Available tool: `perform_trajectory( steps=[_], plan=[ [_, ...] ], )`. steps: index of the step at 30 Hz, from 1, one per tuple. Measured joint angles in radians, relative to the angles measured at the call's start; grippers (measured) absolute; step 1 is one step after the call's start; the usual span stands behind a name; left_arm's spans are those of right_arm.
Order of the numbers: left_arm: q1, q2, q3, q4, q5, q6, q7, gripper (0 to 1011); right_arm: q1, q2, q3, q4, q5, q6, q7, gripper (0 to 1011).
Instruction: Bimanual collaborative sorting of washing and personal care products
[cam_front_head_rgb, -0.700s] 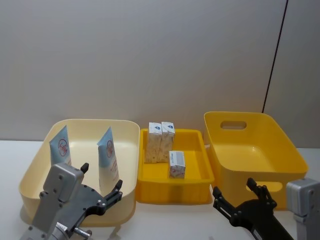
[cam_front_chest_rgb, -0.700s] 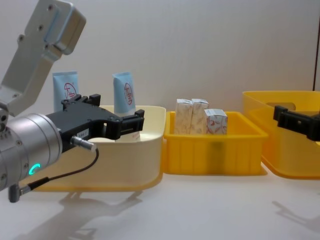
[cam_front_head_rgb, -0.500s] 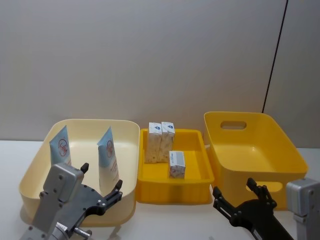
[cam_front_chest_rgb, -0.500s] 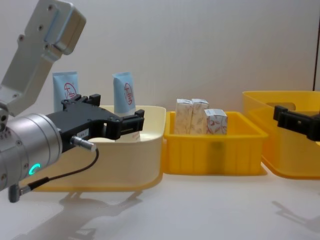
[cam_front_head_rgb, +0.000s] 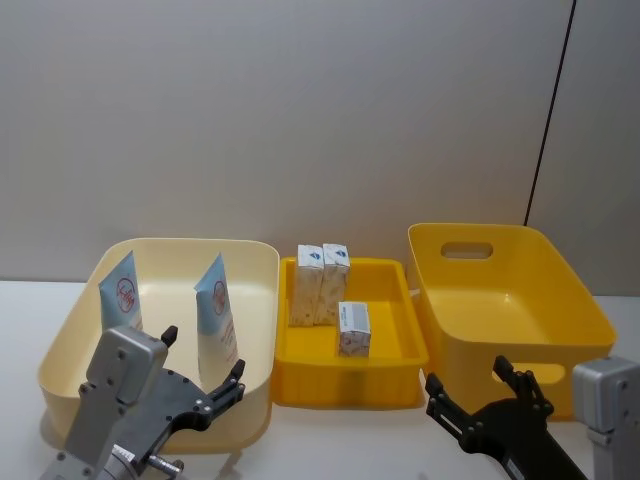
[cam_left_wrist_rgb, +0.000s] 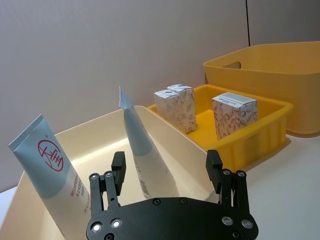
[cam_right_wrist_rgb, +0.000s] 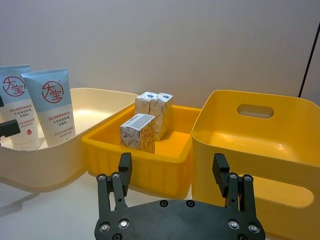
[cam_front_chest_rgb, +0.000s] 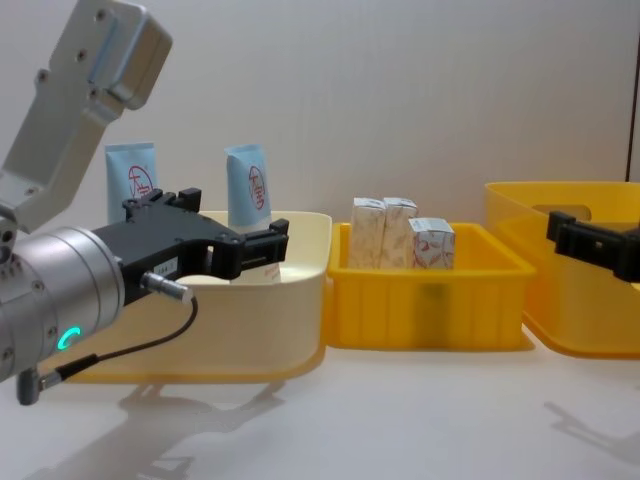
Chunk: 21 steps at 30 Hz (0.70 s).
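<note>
Jaws wide, left by cream tray (cam_front_head_rgb: 65, 350)

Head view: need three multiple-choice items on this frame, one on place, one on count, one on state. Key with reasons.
1. Where do the two tubes stand?
A) in the cream bin
B) in the small yellow tray
C) in the big yellow bin

2. How many cartons are in the small yellow tray?
A) two
B) three
C) five

3. How is the left gripper?
A) fingers open, holding nothing
B) shut on a tube
C) shut on a carton

Key:
1 A: both tubes stand upright inside the cream bin's walls.
2 B: two cartons stand side by side at the back and one is nearer the front.
3 A: the left wrist view shows the fingers spread apart with nothing between them.
</note>
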Motion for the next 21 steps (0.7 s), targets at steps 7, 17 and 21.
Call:
perform_trajectory(
  steps=[7,17,21],
  plan=[
    [0.0,0.0,0.0,0.0,0.0,0.0,0.0,1000,0.0,0.0,0.0,0.0,0.0,0.0,0.0,1001],
    [0.0,0.0,0.0,0.0,0.0,0.0,0.0,1000,0.0,0.0,0.0,0.0,0.0,0.0,0.0,1001],
    [0.0,0.0,0.0,0.0,0.0,0.0,0.0,1000,0.0,0.0,0.0,0.0,0.0,0.0,0.0,1001]
  ],
)
